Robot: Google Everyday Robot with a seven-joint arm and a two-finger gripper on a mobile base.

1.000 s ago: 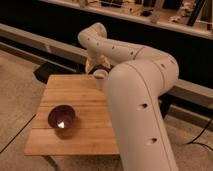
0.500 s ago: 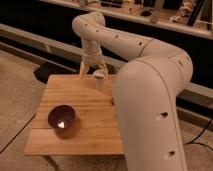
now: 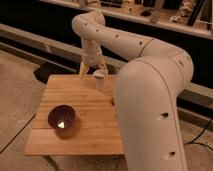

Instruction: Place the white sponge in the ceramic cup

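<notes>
the ceramic cup (image 3: 99,78) stands upright at the far edge of the desk (image 3: 85,130), just right of and touching-close to the gripper (image 3: 91,71), which hangs spread, empty. the white sponge isn't visible; it may sit inside the cup.

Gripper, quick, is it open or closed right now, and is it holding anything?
Gripper: open, fingers spread above the far edge of the wooden table, beside the small whitish ceramic cup, nothing visibly held.
</notes>
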